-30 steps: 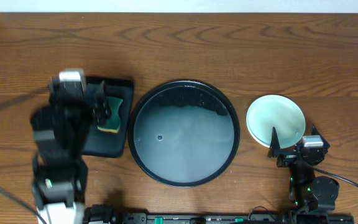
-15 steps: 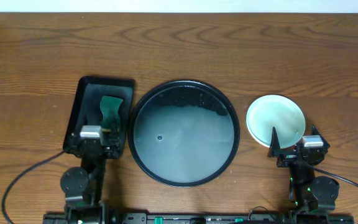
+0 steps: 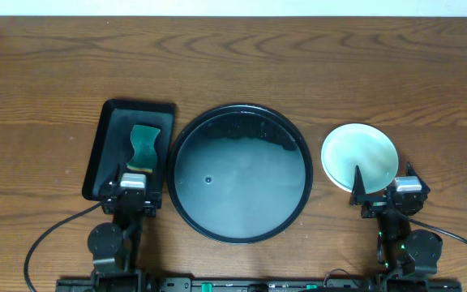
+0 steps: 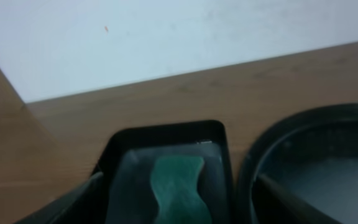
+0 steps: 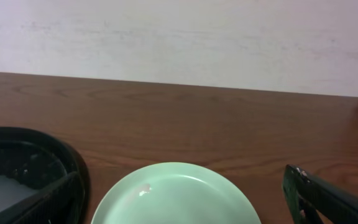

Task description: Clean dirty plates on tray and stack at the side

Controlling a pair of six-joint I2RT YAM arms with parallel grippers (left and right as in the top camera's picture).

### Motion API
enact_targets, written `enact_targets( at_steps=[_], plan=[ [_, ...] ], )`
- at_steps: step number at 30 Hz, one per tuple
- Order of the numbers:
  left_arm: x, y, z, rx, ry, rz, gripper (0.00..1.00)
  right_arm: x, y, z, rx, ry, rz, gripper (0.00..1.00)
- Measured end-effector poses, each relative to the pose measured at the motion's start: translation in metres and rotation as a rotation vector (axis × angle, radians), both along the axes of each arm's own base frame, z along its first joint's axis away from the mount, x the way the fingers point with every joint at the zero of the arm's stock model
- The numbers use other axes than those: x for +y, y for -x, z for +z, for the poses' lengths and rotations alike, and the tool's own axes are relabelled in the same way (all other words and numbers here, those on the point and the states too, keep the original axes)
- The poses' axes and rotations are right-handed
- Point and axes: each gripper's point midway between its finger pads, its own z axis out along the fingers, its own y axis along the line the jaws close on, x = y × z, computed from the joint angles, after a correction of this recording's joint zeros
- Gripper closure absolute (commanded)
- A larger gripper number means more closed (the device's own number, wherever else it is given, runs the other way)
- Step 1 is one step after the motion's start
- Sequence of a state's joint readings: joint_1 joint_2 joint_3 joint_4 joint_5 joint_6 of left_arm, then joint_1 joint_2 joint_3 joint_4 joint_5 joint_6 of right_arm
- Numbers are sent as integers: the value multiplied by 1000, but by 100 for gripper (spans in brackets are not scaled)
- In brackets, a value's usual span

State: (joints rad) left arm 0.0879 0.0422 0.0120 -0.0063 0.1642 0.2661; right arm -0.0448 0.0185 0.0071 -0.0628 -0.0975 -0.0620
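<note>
Lowest in the overhead frame, at lower left: left end effector (image 3: 133,188), fingers spread apart and visible at both bottom corners of the left wrist view, hovering at the near edge of a small rectangular black tray (image 3: 102,158). At lower right: right end effector (image 3: 383,182), likewise apart, one dark finger (image 5: 319,196) along the right edge of the right wrist view and the other at lower left, poised just at the near rim of a pale mint green plate (image 3: 359,156). Rests on the bench (image 3: 242,65) right of centre, beside and apart from the large round black tray (image 3: 175,174); cannot tell whether other plates lie beneath. Carries a small pale smudge left of its middle in the right wrist view. Centre frame: the round tray's glossy grey floor, with a tiny dark speck left of middle and droplets along the far rim. Further up on the left, inside the rectangular tray: a green wavy sponge (image 3: 143,146), lying flat toward the right side. Farthest: brown wood-grain bench meeting a white wall (image 5: 179,37).
</note>
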Motion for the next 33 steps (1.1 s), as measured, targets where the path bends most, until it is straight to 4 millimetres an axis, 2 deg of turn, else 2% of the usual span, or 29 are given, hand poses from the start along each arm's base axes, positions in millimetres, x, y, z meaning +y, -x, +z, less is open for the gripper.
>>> enact_targets(
  at_steps=[3,33],
  plan=[
    [2,1,6,-27,-9,13,26,0,0,0,0,0,0,1],
    [3,1,5,-19,-27,18,26,0,0,0,0,0,0,1]
  ],
)
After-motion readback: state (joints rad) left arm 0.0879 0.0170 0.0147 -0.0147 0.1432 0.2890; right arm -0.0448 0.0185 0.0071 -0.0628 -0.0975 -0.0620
